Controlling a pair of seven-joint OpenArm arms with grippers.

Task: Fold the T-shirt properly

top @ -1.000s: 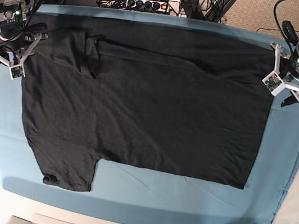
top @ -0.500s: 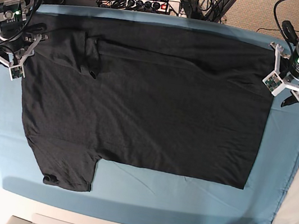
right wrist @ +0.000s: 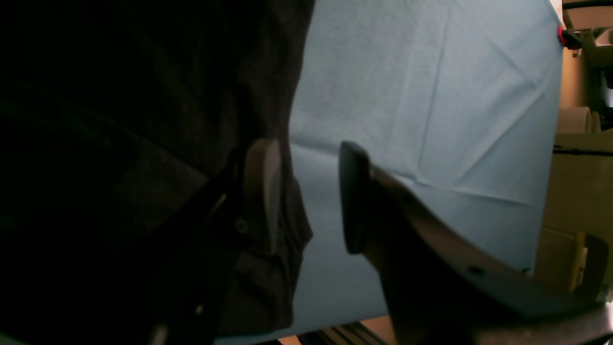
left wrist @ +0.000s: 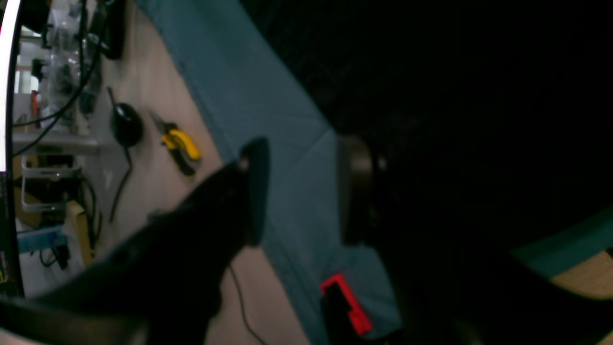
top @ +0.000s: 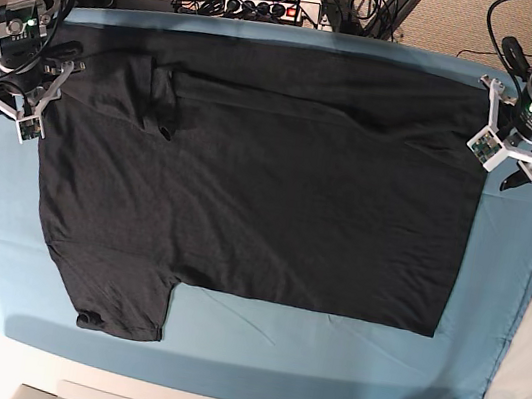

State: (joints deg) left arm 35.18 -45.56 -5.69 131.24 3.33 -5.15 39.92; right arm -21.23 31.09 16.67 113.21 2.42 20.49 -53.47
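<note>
Right arm's fingers (top: 5, 106) a touch higher beside the T-shirt (top: 259, 178).

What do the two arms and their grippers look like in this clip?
Both arms are black with silver-grey metal brackets. The left gripper and right gripper have angular, light-coloured finger frames. A small green light glows on each wrist. Black cables trail behind both arms.

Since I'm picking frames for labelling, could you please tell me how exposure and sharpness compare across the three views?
Base view: evenly lit and sharp, the T-shirt readable on the teal cloth. Left wrist view: underexposed, shirt nearly pure black, pincer blurred. Right wrist view: dark shirt side, bright cloth, near fingers soft.
</note>
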